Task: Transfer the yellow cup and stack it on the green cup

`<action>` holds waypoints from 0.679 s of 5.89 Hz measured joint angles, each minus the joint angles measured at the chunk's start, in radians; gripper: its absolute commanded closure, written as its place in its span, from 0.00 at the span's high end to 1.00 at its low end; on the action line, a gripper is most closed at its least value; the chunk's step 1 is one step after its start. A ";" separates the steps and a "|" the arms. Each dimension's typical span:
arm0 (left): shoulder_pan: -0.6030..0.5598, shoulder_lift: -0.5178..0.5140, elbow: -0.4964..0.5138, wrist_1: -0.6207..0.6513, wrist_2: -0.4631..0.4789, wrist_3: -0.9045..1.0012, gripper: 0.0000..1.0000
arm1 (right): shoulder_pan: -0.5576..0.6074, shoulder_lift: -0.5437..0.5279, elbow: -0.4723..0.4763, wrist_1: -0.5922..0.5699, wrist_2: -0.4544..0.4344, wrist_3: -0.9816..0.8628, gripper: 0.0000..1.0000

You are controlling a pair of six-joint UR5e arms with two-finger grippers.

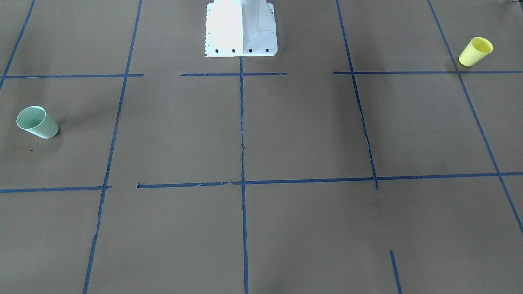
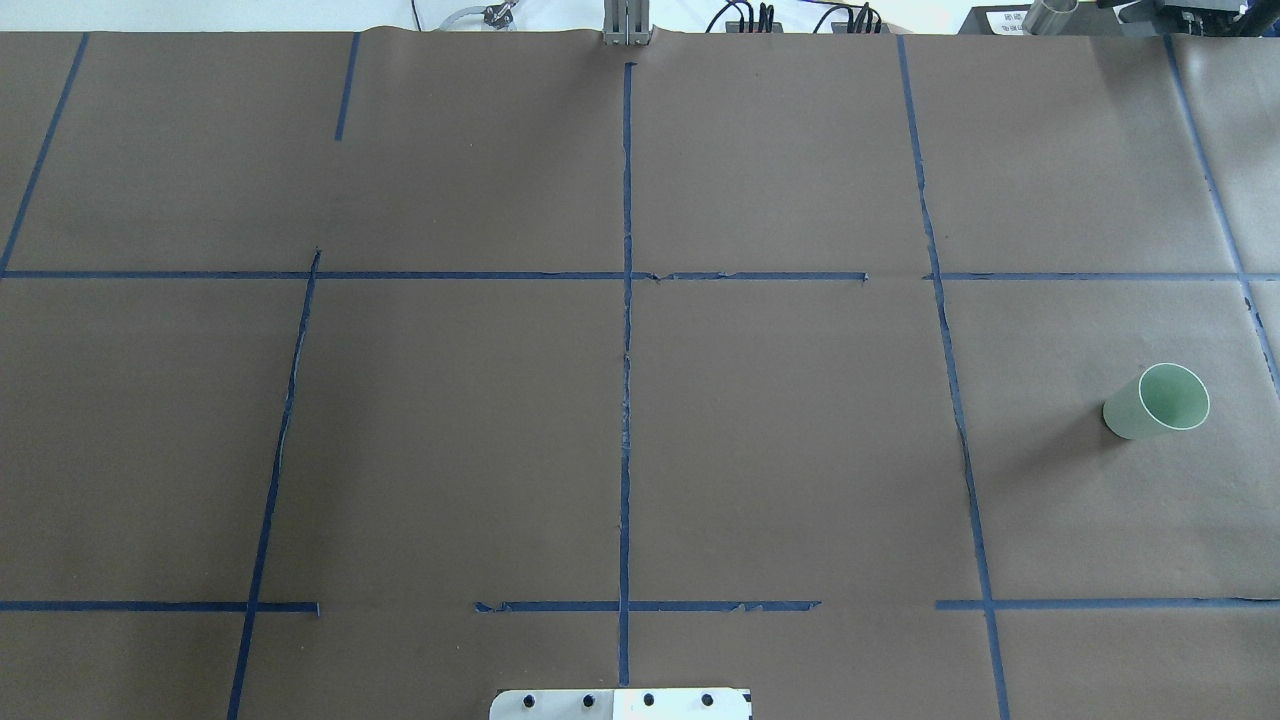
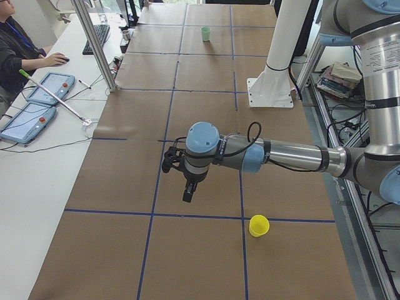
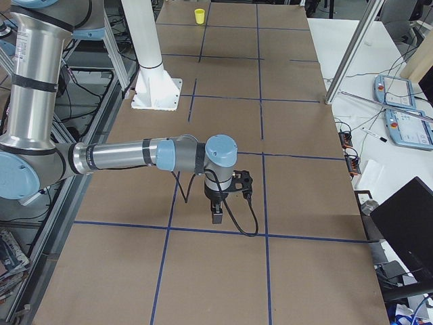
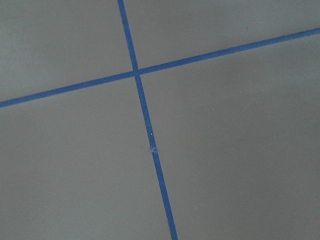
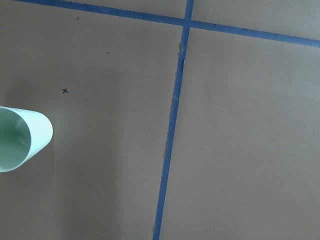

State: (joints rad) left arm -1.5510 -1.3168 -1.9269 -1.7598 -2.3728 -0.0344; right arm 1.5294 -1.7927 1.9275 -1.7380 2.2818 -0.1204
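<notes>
Over the table (image 3: 119,162), left end effector (image 3: 187,195) and right end effector (image 4: 216,217): opening indiscernible.

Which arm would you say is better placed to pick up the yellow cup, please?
Left. The yellow cup stands on the robot's left, close to the left gripper; the right wrist camera shows the green cup instead.

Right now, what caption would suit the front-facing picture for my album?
A green cup and a yellow cup stand far apart on the blue-taped brown table, untouched.
</notes>
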 measured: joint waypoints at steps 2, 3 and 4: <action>0.143 0.059 -0.030 -0.266 0.127 -0.383 1.00 | 0.000 -0.005 0.004 0.000 0.013 -0.004 1.00; 0.272 0.086 -0.077 -0.318 0.242 -0.576 1.00 | 0.001 -0.006 0.004 0.000 0.013 -0.007 1.00; 0.424 0.127 -0.140 -0.333 0.384 -0.765 1.00 | 0.001 -0.008 0.004 0.000 0.013 -0.007 1.00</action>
State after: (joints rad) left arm -1.1270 -1.1903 -2.0665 -2.0930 -1.9889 -0.7998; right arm 1.5308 -1.8003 1.9316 -1.7380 2.2944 -0.1278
